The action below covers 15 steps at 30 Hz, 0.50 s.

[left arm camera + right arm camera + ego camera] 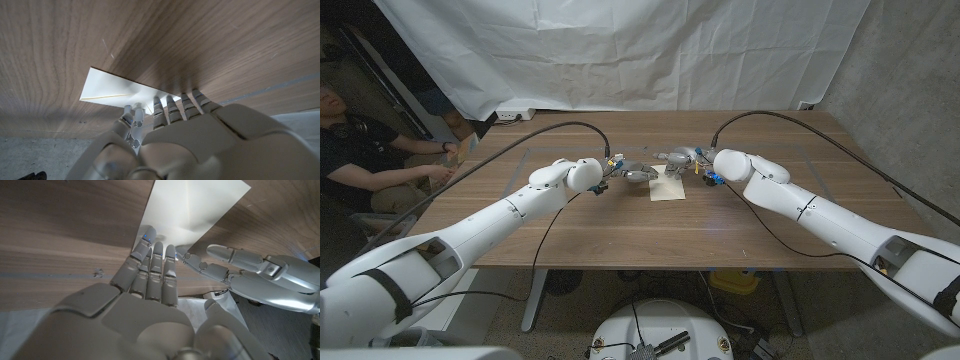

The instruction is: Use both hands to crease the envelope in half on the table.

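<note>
A cream envelope (668,188) lies flat on the wooden table (770,225), near its middle. My left hand (628,172) reaches it from the left, its straight fingers (175,106) touching the envelope (114,87) at one edge, thumb alongside. My right hand (685,160) comes in from the right, and its outstretched fingertips (155,247) rest on the envelope (195,205) at its far edge. The left hand (250,272) also shows there, fingertips at the same edge, close to the right hand's. Neither hand grips the paper.
A person (360,150) sits at the table's far left corner. A white power strip (515,115) lies at the far edge by the white backdrop cloth (620,50). Bare wood surrounds the envelope on all sides.
</note>
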### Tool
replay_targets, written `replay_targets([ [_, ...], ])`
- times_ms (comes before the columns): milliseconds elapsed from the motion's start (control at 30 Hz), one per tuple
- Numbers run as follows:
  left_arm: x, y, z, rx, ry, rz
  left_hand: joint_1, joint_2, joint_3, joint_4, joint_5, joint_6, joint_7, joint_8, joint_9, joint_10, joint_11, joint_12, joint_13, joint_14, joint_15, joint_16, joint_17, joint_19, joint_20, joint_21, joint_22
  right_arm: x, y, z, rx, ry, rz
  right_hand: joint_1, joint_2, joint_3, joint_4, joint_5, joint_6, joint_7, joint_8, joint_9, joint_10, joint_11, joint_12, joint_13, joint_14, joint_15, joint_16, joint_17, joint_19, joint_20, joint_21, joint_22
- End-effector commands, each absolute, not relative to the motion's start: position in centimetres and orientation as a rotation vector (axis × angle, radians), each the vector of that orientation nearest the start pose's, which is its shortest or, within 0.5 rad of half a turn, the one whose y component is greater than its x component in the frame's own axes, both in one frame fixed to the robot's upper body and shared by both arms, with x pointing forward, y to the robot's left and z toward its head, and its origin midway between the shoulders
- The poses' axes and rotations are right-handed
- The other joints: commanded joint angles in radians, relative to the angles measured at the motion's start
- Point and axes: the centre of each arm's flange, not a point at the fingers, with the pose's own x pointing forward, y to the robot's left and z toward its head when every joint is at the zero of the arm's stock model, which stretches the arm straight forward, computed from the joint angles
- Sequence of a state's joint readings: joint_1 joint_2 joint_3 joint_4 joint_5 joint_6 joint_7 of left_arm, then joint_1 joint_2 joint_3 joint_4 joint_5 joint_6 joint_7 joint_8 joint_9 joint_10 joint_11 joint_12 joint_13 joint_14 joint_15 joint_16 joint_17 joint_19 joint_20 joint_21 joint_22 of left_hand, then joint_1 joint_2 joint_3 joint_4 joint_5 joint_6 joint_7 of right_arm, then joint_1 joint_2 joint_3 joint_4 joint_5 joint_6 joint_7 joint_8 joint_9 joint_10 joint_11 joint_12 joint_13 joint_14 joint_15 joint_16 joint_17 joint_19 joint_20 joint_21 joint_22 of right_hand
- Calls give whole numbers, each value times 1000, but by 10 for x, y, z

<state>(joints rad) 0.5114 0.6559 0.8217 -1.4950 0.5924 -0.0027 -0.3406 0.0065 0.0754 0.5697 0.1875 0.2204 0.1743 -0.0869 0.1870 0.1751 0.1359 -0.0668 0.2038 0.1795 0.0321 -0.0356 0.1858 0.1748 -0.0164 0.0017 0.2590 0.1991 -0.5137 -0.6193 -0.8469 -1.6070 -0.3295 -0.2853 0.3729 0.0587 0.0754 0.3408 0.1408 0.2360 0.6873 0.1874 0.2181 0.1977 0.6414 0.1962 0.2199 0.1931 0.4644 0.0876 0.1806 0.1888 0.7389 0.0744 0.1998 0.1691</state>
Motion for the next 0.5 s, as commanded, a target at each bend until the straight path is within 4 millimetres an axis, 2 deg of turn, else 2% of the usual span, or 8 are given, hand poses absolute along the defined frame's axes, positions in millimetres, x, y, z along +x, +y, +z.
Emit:
replay_targets([
  [33, 655, 150, -2, 1645, -483, -405, -3, 88, -1, 1, 6, -3, -1, -4, 5, -3, -1, 0, 5, -4, -30, -4, 1, -3, -5, 4, 4, 633, -124, 7, -1355, -365, 424, -11, -4, -5, 0, -5, 0, 6, -2, 2, 6, 1, -2, 3, 13, 3, 9, 2, 10, -2, 0, 6],
  [267, 655, 148, -2, 1647, -487, -406, -3, 89, -2, 1, 6, -2, -2, -3, 5, -3, -1, 0, 5, -5, -30, -4, 1, -4, -5, 4, 4, 615, -128, 16, -1360, -421, 376, -14, -6, -8, 2, -5, 6, 7, -1, 2, 9, 0, -1, 3, 16, 1, 11, 2, 17, -1, 2, 6],
  [500, 655, 145, -2, 1649, -490, -409, -3, 89, -2, 1, 6, -3, -1, -3, 5, -3, -3, -1, 5, -5, -30, -4, 1, -3, -5, 4, 4, 609, -130, 15, -1358, -415, 369, -16, -7, -10, 3, -4, 8, 6, -1, 2, 13, 1, 0, 3, 19, 0, 11, 2, 20, -1, 3, 6],
])
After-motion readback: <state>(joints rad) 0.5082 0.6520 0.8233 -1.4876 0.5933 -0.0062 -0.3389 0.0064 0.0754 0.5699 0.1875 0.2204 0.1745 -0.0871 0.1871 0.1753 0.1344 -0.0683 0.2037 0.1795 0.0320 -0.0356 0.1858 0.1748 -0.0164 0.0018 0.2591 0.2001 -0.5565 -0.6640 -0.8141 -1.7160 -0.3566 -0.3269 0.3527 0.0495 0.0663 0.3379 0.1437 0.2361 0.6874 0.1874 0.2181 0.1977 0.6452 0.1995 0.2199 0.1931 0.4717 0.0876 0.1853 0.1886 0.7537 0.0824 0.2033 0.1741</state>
